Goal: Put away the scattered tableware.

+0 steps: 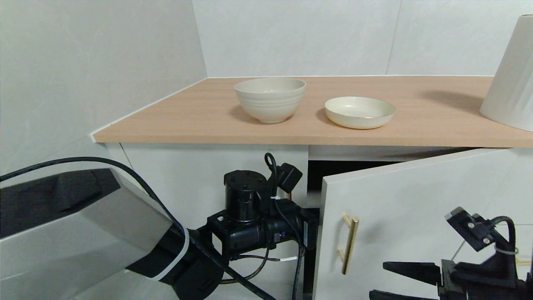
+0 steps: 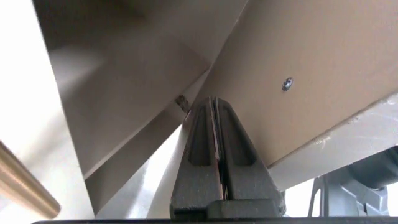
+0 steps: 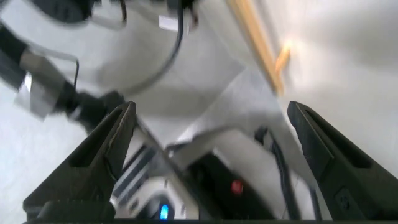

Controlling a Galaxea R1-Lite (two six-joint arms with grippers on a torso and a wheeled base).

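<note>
We see the bowl [image 1: 270, 99] standing upright on the wooden countertop [image 1: 437, 121], a little left of centre in the upper half of the head view. The shallow dish [image 1: 359, 111] sits just beside it on the right, apart from it and also upright. At the far right edge of that view a large white cone-shaped object [image 1: 510, 75] rests on the same countertop, well apart from the two pieces of tableware.

Below the countertop, the white cabinet door [image 1: 408, 216] stands ajar in the lower right, with a dark gap showing along its left edge. Its gold handle [image 1: 349, 243] runs vertically near that edge.

The left arm's wrist lies at lower centre of the head view, right against the door's open edge. In the left wrist view, we find the left gripper [image 2: 212, 109] with its two fingers pressed flat together and nothing between them, the tips close under pale cabinet panels.

The right gripper [image 1: 399, 281] hovers in the lower right corner of the head view, in front of the door and below the handle. Its fingers are spread wide apart and hold nothing.
</note>
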